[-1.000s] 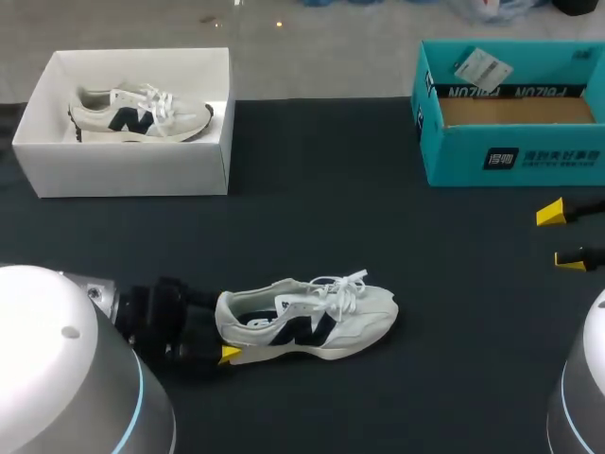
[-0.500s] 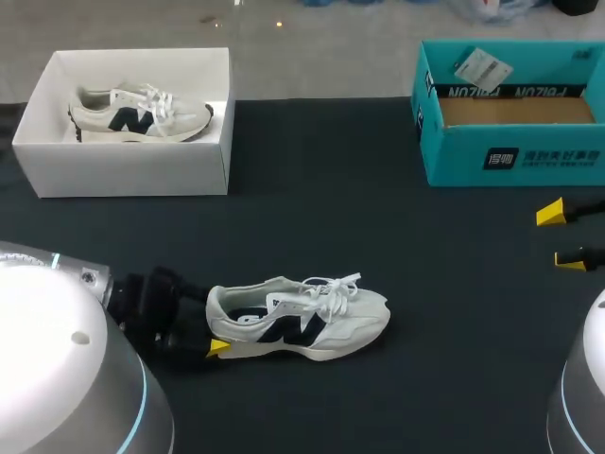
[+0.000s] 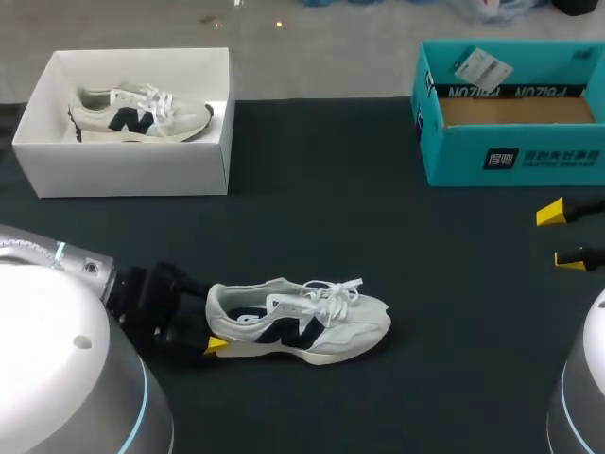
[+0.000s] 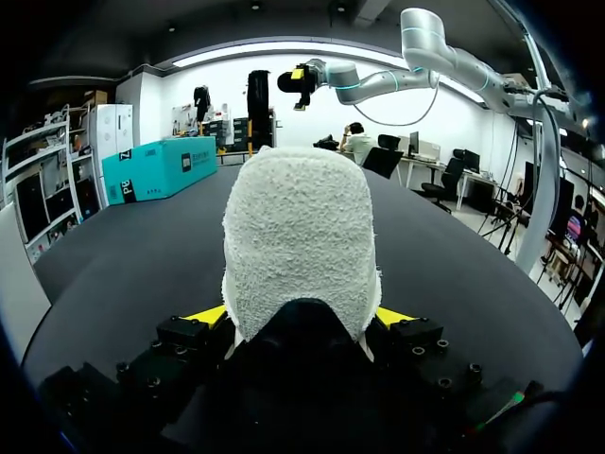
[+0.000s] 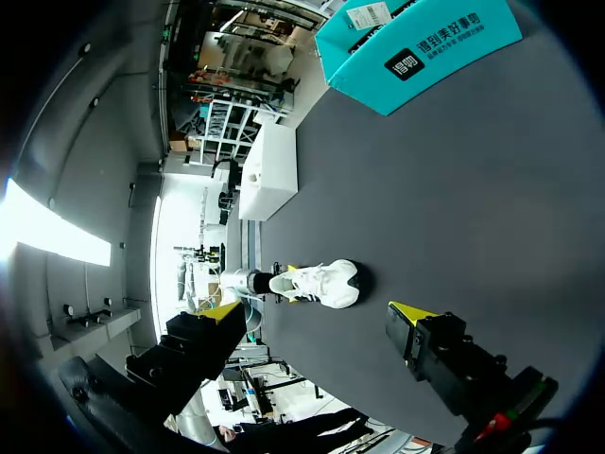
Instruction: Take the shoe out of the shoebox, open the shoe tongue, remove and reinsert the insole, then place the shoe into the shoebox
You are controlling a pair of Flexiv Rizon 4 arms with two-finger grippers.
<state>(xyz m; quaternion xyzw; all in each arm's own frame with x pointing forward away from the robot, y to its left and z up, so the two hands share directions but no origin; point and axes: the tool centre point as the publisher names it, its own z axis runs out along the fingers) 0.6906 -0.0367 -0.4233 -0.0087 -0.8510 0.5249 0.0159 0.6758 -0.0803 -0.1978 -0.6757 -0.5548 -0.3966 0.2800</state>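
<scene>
both left fingers clamp shoe heel, toe pointing away; right fingers apart, well clear.

shoe: pale cloth, fuzzy rough heel | table: matt blk cloth | teal shoebox: matt card

The black table bears a white shoebox, teal box and shoe.

My left arm comes in from the near left corner. The left gripper lies low and level, fingers pressed to both sides of the sneaker at its heel. The right gripper sits at the right edge, fingers spread wide apart.
</scene>
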